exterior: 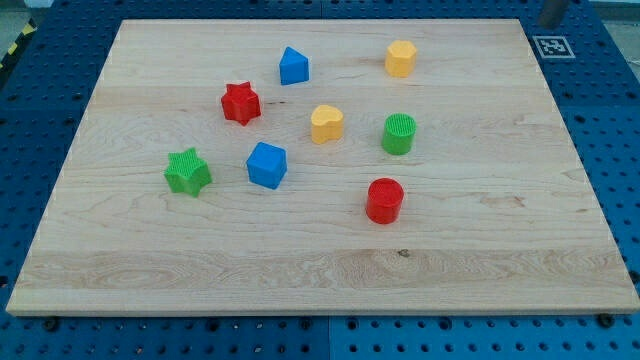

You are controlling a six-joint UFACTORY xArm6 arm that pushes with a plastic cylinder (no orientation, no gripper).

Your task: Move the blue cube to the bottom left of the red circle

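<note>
The blue cube point(266, 165) sits left of the board's middle. The red circle point(384, 200), a short red cylinder, stands to its right and a little lower, about a fifth of the board's width away. A short grey piece point(552, 11) shows at the view's top right edge, beyond the board's corner. I cannot tell whether it is my tip. It is far from every block.
A red star point(240, 103) and a green star point(187, 172) lie near the blue cube. A yellow heart point(326, 124) and a green cylinder point(398, 133) sit above the red circle. A blue house-shaped block point(293, 66) and a yellow hexagon point(400, 58) are near the top.
</note>
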